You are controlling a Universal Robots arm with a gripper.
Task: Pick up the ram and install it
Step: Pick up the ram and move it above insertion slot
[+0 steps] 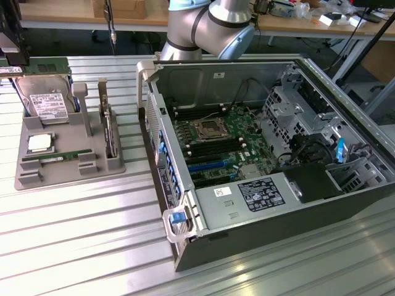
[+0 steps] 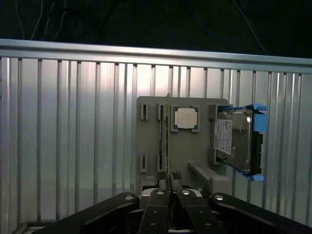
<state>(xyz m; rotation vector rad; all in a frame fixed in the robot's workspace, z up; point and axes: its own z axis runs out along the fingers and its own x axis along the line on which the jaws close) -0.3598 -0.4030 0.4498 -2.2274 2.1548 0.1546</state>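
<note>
Wrist cam: we see the gripper closed nearly all the way, its two fingers pinching a thin stick seen edge-on, which we read as the ram; it sticks straight out from the fingertips, up in the air, not seated in anything. Well below it is the grey parts tray on the ribbed alu table. In the tray, a 2nd ram stick lies in its slot, just beside the held one's line of sight; the slot pair next to that has nothing green in it. Next over is the square silver CPU, then the HDD w/ white label and blue rails, leaning at the tray's edge. Ext view: we see the tray on the exterior view's left and the open PC case on the exterior view's right, side panel off, mobo exposed w/ CPU socket in the middle. The arm sits behind the case's far wall.
</note>
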